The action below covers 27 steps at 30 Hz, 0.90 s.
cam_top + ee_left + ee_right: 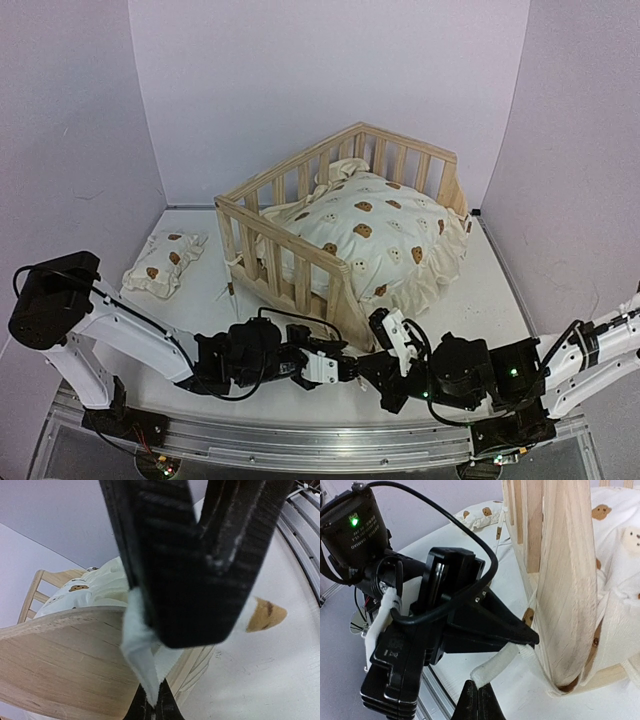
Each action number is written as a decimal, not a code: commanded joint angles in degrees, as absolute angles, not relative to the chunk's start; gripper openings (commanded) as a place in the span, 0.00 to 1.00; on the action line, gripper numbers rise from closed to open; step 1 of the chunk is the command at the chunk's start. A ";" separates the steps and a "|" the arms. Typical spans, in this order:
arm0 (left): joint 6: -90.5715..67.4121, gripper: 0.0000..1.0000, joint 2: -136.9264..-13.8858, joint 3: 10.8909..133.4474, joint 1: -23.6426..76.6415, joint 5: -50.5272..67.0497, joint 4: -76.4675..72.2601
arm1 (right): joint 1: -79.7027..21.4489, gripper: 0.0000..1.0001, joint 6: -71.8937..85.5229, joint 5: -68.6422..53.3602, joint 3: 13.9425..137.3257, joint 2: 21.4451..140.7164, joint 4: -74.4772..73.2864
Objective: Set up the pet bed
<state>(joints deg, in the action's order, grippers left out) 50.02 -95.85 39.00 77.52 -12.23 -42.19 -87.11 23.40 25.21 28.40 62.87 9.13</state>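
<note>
Both tools meet at the near corner post of the light pine slatted frame (pixel 290 240). The frame stands mid-worktop (pixel 480 295) with the cream bear-print ruffled cushion (pixel 370 235) lying inside it, the cushion's near right edge spilling past the open side. The left tool (pixel 152 703) is closed on a cream fabric tie (pixel 140 652), and the strip runs down into its pinched tips just beside the post. The right tool (pixel 478 696) has its tips together on the free end of the same tie, which leads up toward the foot of the post. The small matching bear-print pillow (pixel 165 262) lies on the worktop well apart, to the left of the frame. The top view takes in the whole bed and pillow, but the two tools hide the tie there. Only the wrist views show the strip and both grips. The left wrist view is largely filled by the right tool's dark fingers (pixel 200 565), close above.
</note>
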 commanded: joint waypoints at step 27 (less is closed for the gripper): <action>37.90 0.00 -93.56 38.84 73.90 -1.10 -30.50 | -71.34 0.00 7.45 9.11 64.15 76.64 -13.77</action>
<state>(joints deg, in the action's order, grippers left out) 37.58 -91.18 38.98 73.73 -4.34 -36.29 -73.28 6.02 12.47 54.06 75.75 -12.49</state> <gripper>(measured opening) 0.009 0.019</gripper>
